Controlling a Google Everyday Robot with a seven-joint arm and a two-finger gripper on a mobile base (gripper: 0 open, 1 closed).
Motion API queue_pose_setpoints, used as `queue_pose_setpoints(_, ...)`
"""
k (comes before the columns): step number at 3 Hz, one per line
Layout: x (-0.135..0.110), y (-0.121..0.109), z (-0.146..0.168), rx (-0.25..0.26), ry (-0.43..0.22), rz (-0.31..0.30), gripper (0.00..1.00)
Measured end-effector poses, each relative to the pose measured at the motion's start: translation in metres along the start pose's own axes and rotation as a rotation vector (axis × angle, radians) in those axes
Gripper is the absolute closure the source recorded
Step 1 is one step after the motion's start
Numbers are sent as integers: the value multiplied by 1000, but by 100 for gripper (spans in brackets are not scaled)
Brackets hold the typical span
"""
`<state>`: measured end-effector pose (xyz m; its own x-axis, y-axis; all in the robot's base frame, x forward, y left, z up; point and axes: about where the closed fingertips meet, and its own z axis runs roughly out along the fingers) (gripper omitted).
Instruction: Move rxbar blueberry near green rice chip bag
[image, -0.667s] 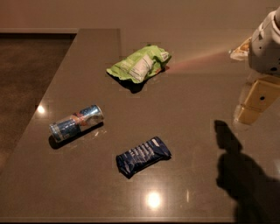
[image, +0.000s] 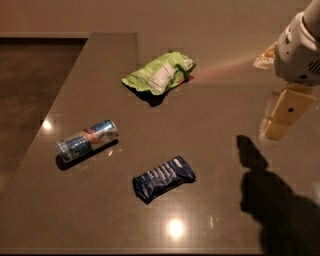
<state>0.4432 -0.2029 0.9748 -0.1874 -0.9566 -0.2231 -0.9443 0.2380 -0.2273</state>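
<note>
The rxbar blueberry, a dark navy wrapper with white lettering, lies flat on the table near the front centre. The green rice chip bag, lime green with a white label, lies further back, a little left of centre. My gripper hangs above the table at the right edge of the view. It is well to the right of both the bar and the bag, touches neither and holds nothing visible. Its shadow falls on the table at the front right.
A blue-and-silver drink can lies on its side at the left, between the bar and the table's left edge. The dark brown table ends in a left edge with a floor drop beyond. A light glare spot shows near the front.
My gripper and arm have shifted slightly to the left. The bar, the bag and the can have not moved.
</note>
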Motion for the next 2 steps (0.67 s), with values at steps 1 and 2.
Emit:
queue_pose_setpoints(1,-20,14,13,-24,-38,-69,0)
queue_pose_setpoints(2,-49,49,33,-71,-92,-188,0)
